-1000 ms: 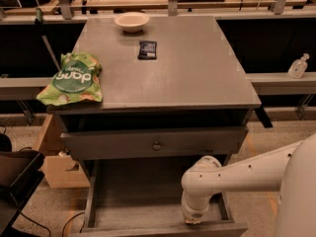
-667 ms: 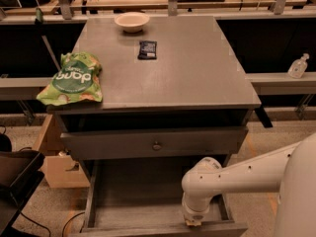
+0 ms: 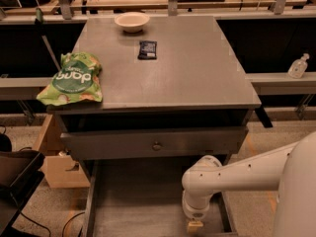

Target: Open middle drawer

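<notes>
The grey cabinet shows a wide shallow grey front with a small round centre knob; this is the top drawer. It stands a little forward of the cabinet, with a dark gap above it. Below it, a lower drawer is pulled far out, and its front is out of view. My white arm comes in from the right and bends down over that open drawer. My gripper points down at the bottom edge of the view, below and right of the knob, apart from it.
On the cabinet top lie a green snack bag at the left edge, a small dark packet and a white bowl at the back. A cardboard box stands on the floor at left. A sanitizer bottle sits on a ledge at right.
</notes>
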